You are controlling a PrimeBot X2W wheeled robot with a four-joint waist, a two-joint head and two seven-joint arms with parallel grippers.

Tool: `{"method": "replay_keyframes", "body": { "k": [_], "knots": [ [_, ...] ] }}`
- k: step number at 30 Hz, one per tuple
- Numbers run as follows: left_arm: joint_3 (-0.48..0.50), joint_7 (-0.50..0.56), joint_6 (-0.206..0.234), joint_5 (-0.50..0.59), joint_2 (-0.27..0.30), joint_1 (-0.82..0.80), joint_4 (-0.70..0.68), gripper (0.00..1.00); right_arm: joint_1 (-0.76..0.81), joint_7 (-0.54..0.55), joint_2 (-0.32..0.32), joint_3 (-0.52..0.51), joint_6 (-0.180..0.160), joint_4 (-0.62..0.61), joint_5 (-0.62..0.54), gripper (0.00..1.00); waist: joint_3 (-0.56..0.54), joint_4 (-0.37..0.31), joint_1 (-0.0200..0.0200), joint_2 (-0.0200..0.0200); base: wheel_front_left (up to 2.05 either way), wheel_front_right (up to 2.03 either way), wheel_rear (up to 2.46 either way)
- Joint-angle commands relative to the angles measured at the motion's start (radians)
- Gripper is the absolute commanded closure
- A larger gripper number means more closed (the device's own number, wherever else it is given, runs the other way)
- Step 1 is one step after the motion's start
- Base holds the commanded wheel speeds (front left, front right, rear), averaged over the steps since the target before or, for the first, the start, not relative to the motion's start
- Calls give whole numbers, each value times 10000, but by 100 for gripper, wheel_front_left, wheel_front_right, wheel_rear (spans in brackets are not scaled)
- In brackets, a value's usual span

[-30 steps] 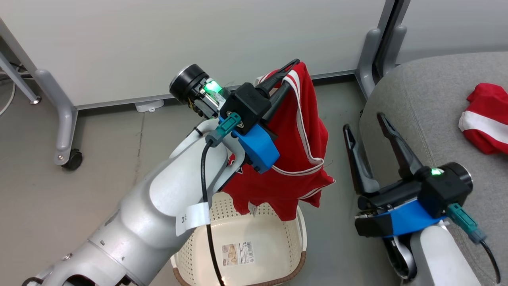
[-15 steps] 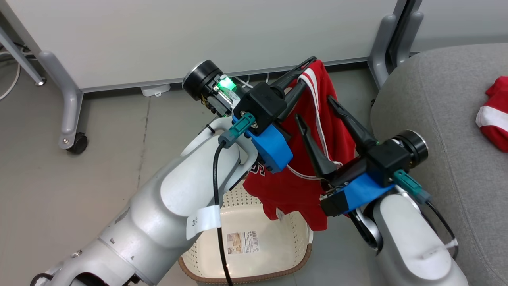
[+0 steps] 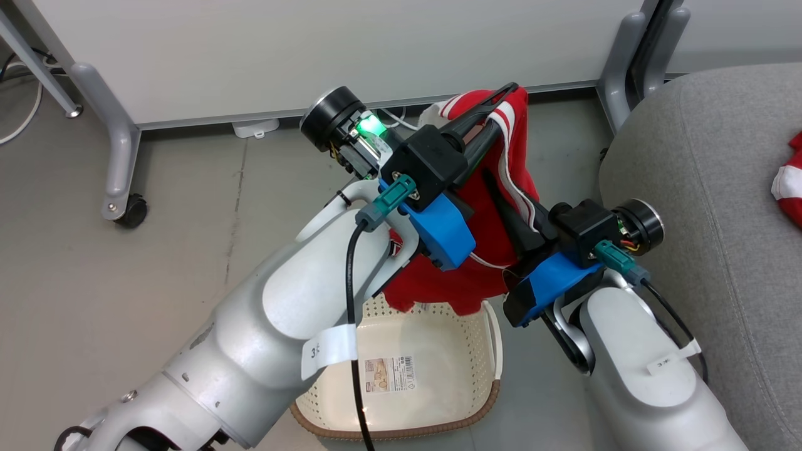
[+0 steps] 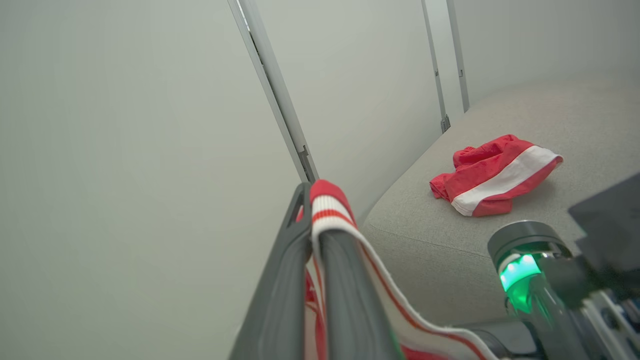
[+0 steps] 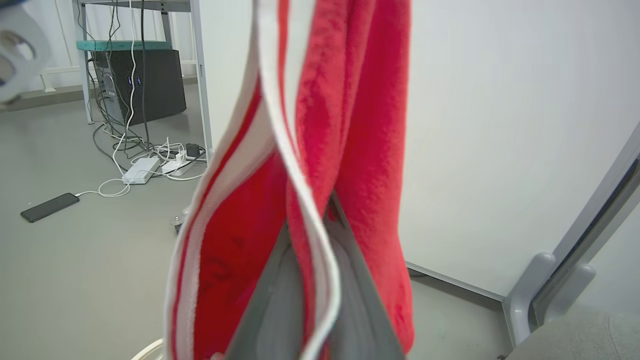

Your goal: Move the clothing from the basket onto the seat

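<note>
A red garment with white stripe trim hangs in the air above the far rim of the cream basket. My left gripper is shut on its top edge, and the trim lies pinched between the two fingers. My right gripper has come in from the right and is shut on the hanging fabric lower down. Inside the basket I see only the barcode sticker. On the grey seat at the right lies a second red garment with a white band.
A white partition stands behind on grey legs, one with a castor. Another grey post rises close to the seat's corner. In the right wrist view, cables, a power strip and a phone lie on the floor.
My right gripper swung left from beside the seat, went open around the hanging garment and shut on it. The left gripper kept its hold; the head camera shifted somewhat.
</note>
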Motion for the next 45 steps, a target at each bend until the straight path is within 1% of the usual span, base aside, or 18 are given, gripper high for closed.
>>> {"method": "replay_keyframes", "body": {
  "k": [1, 11, 13, 14, 22, 30, 36, 45],
  "knots": [
    [68, -49, -15, 44, -11, -51, -2, 100, -152, -8, 31, 14, 1, 34, 116, 100, -5, -7, -1, -1, 0, 0, 0],
    [167, -49, -72, 101, -30, 76, 101, 100, -239, -8, 35, 10, 1, -68, 315, 100, 25, -42, -1, -1, 0, 0, 0],
    [179, -46, -73, -29, -29, 157, 245, 100, -233, -8, 34, -13, 1, -98, 329, 100, 25, -40, -1, -1, 0, 0, 0],
    [147, -43, -82, 2, -41, 123, 261, 0, -226, -8, 34, -27, 1, -120, 340, 100, 29, -39, -1, -1, 0, 0, 0],
    [-48, -39, -108, -73, -49, 166, 768, 0, -214, -10, 33, -278, 1, -303, 414, 100, 83, -60, -1, -1, 0, 0, 0],
    [-212, -39, -146, -92, -52, 377, 821, 0, -73, -10, 29, -698, 1, -650, 442, 100, 192, -213, -1, -1, 0, 0, 0],
    [-249, -41, -148, 5, 65, 514, 586, 0, 66, -10, 29, -1125, 1, -968, 313, 100, 379, -577, -1, -1, 0, 0, 0],
    [-504, -41, -134, 204, 174, 914, 55, 0, 445, -8, -54, -2330, 1, -1588, 49, 100, 707, -1407, -1, -1, 0, 0, 0]
  ]
}}
